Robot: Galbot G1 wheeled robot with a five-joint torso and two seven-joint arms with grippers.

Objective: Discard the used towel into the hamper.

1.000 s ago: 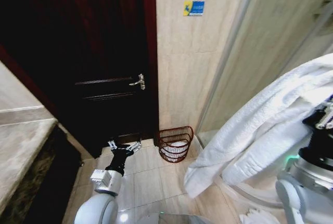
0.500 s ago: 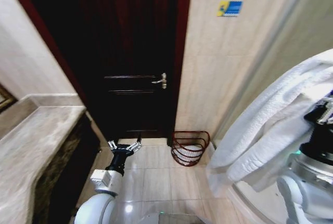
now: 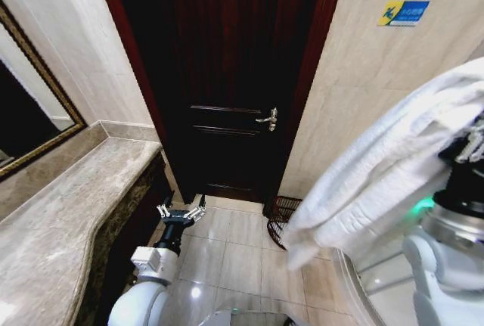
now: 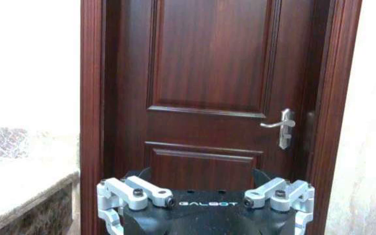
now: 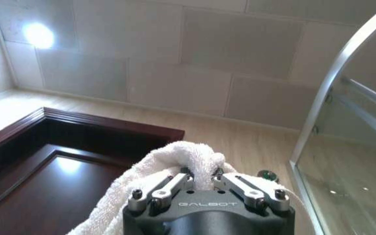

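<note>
Right gripper (image 5: 201,182) jaws clenched on the white towel (image 3: 378,167) at the frame's right, left gripper (image 3: 181,212) spread open low center, and the view's swung so the hamper (image 3: 281,218) now peeks out behind the towel, door (image 3: 227,76) beyond, so no drop yet.

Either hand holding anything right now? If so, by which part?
The right hand pinches a bunched fold of the white towel, the rest hanging down. The left hand is open and holds nothing.
</note>
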